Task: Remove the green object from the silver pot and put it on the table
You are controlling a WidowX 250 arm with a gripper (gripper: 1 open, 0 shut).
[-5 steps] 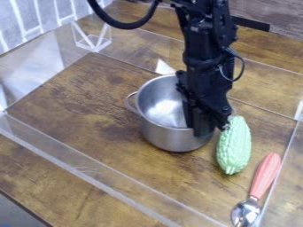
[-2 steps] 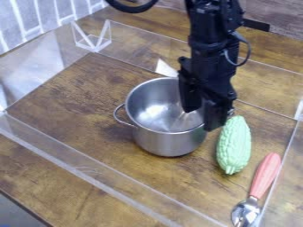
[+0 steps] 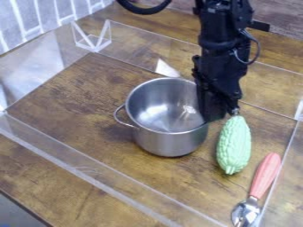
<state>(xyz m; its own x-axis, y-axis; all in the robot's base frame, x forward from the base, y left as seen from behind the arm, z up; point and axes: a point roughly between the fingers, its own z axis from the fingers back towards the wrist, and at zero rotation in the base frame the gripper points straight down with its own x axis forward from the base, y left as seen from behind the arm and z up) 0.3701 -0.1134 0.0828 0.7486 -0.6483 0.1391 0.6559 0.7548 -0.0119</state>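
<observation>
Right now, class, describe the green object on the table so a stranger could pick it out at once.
Start at the silver pot in the middle of the wooden table. Just right of it, lying on the wood, is the green object, with a red-handled spoon on its far side. It is the only light green thing: a bumpy, elongated oval with tapered ends.

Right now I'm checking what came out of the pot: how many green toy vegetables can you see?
1. The green toy vegetable lies on the table, just right of the silver pot and left of the red-handled spoon. The pot looks empty.
</observation>
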